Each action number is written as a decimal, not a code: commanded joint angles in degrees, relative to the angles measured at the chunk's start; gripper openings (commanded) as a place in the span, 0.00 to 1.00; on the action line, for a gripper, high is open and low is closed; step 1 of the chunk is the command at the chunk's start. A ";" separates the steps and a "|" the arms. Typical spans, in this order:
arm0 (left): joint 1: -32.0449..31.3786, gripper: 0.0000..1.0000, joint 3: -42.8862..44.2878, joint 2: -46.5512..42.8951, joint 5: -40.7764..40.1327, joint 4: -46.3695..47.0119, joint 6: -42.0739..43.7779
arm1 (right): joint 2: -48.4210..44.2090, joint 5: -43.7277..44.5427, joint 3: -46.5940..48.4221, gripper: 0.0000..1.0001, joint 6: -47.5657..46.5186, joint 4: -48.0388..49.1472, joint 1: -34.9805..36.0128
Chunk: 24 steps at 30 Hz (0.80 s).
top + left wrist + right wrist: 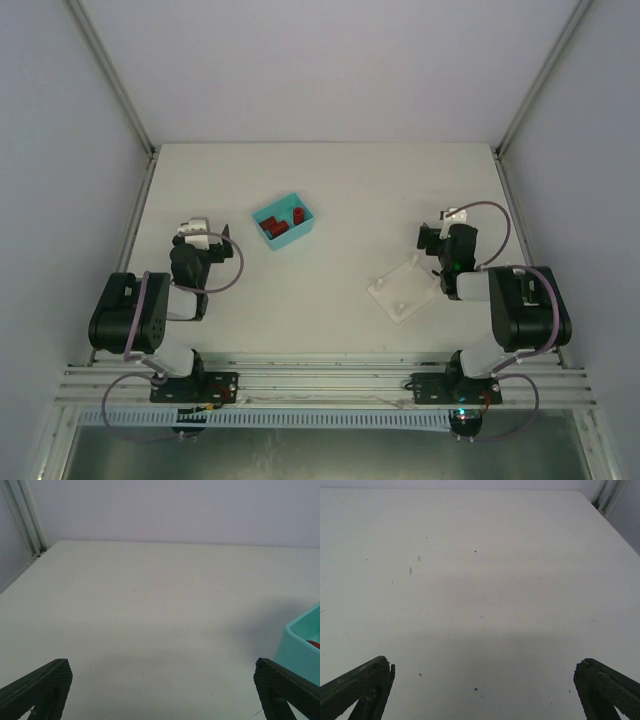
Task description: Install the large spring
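Note:
A teal bin [285, 222] sits left of the table's middle with small red pieces [283, 221] inside; I cannot make out which of them is the large spring. A white plastic base plate [403, 290] with small pegs lies at the right, close to the right arm. My left gripper [196, 232] [161, 672] stands open over bare table, left of the bin, whose corner [302, 645] shows at the right edge of the left wrist view. My right gripper [441, 226] [484, 667] is open too, just beyond the plate, with nothing between its fingers.
Grey walls and metal corner posts [113, 85] enclose the white table [340, 190] on three sides. An aluminium rail [320, 380] carries both arm bases along the near edge.

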 commanded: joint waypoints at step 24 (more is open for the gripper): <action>0.08 0.99 20.67 -17.40 -0.73 -41.09 -12.82 | -27.81 -6.06 13.86 0.99 14.72 -38.87 0.37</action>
